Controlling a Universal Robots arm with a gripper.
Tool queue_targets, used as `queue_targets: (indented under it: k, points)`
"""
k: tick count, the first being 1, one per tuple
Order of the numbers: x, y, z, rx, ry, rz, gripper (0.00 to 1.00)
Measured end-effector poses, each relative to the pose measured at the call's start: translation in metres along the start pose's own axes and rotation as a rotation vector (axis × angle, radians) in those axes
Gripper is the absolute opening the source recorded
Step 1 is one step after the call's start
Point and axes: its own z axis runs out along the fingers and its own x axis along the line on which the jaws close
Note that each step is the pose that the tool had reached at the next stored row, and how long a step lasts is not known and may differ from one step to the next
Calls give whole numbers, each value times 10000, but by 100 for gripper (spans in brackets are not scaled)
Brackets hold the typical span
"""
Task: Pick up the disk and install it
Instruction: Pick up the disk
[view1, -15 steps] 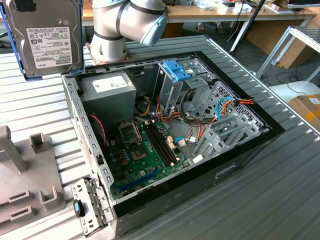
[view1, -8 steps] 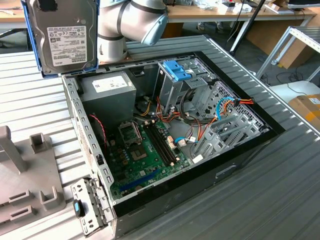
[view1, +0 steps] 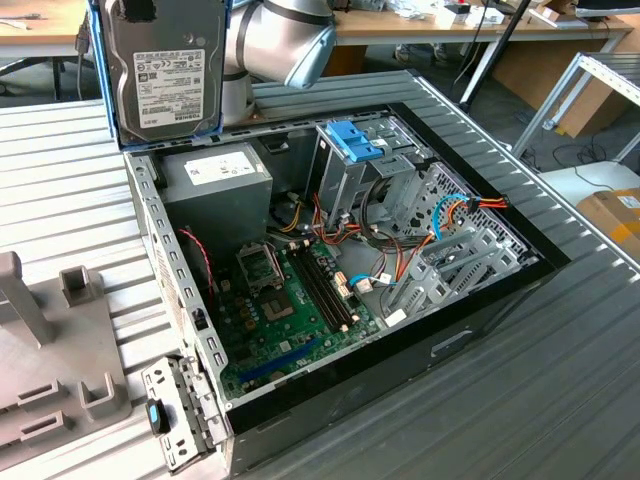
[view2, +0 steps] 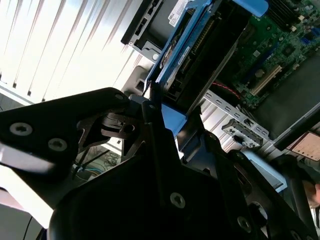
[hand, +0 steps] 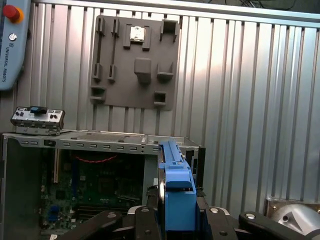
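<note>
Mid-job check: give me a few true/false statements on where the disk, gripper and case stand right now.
1. The gripper is shut on the disk. True.
2. The disk sits inside the drive cage. False: it is held upright in the air at the case's edge, apart from the cage.
3. The computer case is open, with the motherboard exposed. True.
4. The cage has no latch. False: a blue latch tops it.
</note>
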Motion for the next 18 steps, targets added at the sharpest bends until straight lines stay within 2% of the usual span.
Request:
queue_targets:
  k: [2,4,6,9,14,18]
  points:
    - [2,-19,0,30,2,-52,37]
    - [5,-72,1,82,4,-166,37]
    - [8,-116,2,88,4,-233,37]
    - [18,-243,3,97,3,-415,37]
    - [27,-369,4,95,1,-562,37]
    - [28,-384,4,95,1,-575,37]
